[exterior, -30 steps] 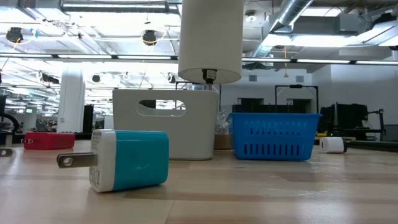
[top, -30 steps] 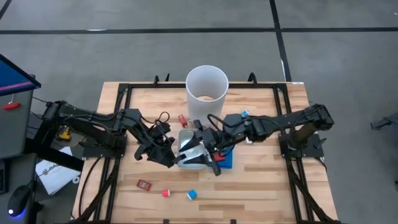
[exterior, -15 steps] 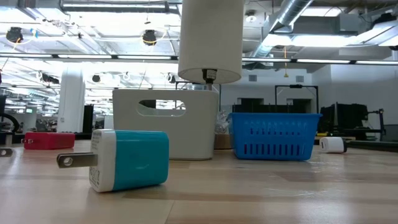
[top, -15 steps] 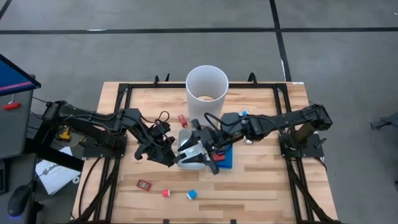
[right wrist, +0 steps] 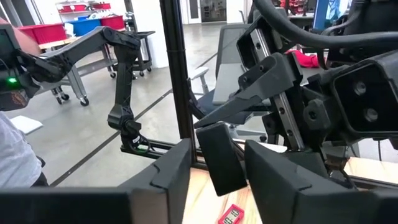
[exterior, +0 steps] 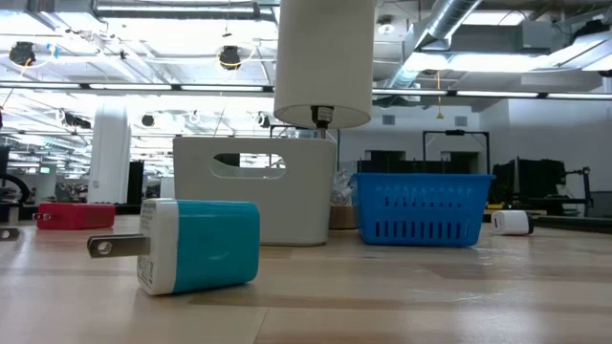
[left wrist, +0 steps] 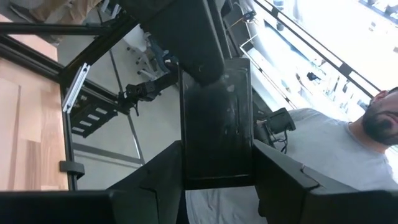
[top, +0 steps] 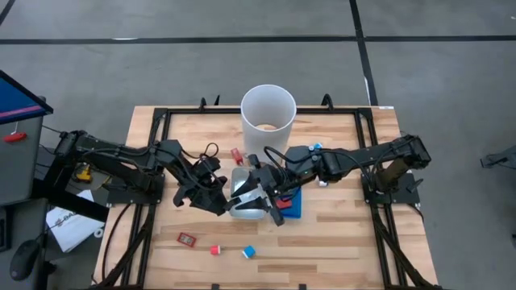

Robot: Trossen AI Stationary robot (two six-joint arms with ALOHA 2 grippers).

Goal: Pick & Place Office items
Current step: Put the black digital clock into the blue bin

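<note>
High view: the left gripper (top: 219,205) and right gripper (top: 260,200) meet mid-table over the clear silvery tray (top: 244,184), the blue tray (top: 295,206) just beside it at 3 o'clock. Whether the left claw is open or clamped cannot be told; the right claw is partly open. In the right wrist view a black block (right wrist: 219,158) sits right at that claw's mouth. A red block (top: 187,238), a small red piece (top: 215,250) and a blue-and-white block (top: 248,252) lie apart at 6 to 7 o'clock from the claws. The white bin (top: 268,109) stands at 12 o'clock.
</note>
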